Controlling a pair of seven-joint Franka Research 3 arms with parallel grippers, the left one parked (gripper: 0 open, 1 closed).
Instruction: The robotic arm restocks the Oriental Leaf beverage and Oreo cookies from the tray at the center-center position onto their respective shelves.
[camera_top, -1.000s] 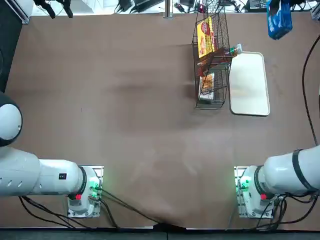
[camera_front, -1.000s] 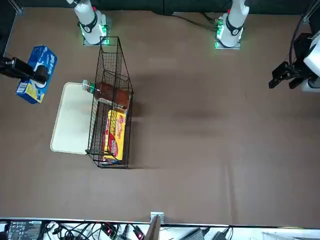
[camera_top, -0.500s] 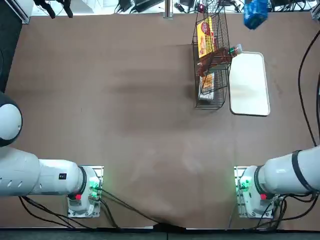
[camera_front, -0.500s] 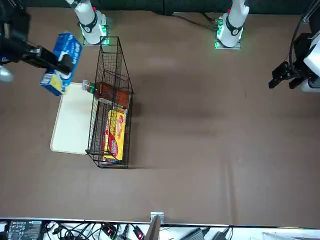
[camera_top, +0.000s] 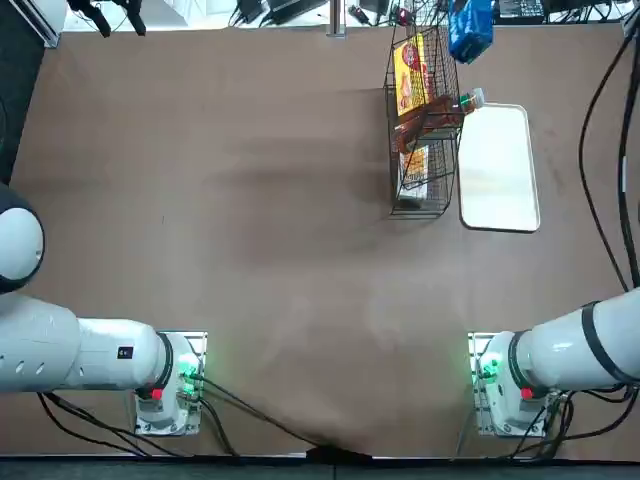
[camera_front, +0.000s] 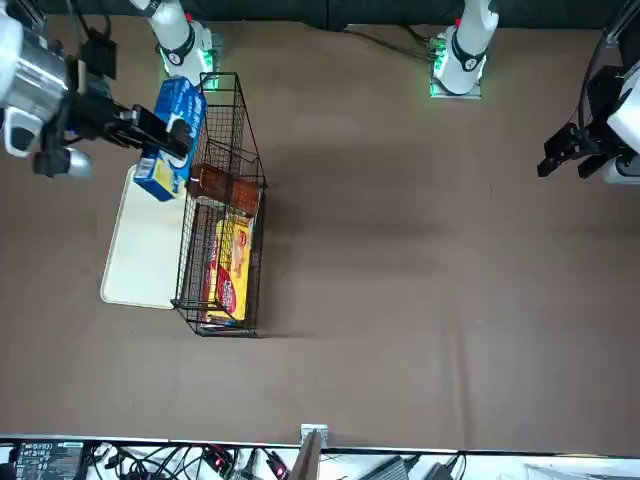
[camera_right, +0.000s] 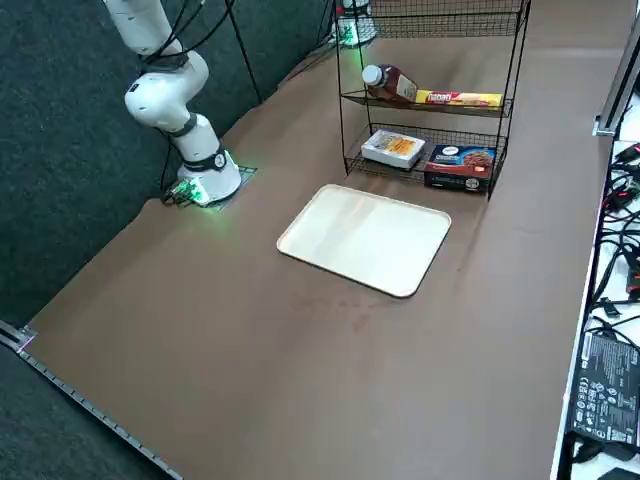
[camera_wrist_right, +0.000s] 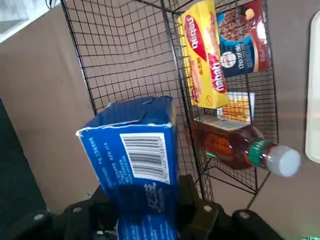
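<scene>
"What has changed since the earlier pictures?"

"The Oreo cookies (camera_wrist_right: 145, 155), a blue rectangular pack with a white barcode label, have travelled. In the front view they were well to the left of the rack; now they overlap its edge and cover the bottle's cap. In the top view they have shifted left, up to the far end of the rack."

"And the rack itself?"

"The shelves (camera_right: 435, 110), a tall rack of thin black wire, stand where they stood. So does the tray (camera_right: 365, 240), flat and white with rounded corners, just beside them on the brown tabletop (camera_top: 250, 200)."

"Where is the drink?"

"The Oriental Leaf beverage (camera_wrist_right: 227, 142), a clear plastic bottle of red-brown liquid with a white cap and green neck band, lies on a tier beside a yellow packet (camera_wrist_right: 200, 55). Its cap pokes out past the wire."

"How is the arm posed?"

"The right arm (camera_front: 35, 80), glossy white and jointed, now reaches in from the front view's left, farther than before. Its black right hand (camera_wrist_right: 145, 197) points toward the rack."

"Open or closed?"

"Closed on the blue pack, one finger on either side, holding it at a slant in the front view."
</scene>
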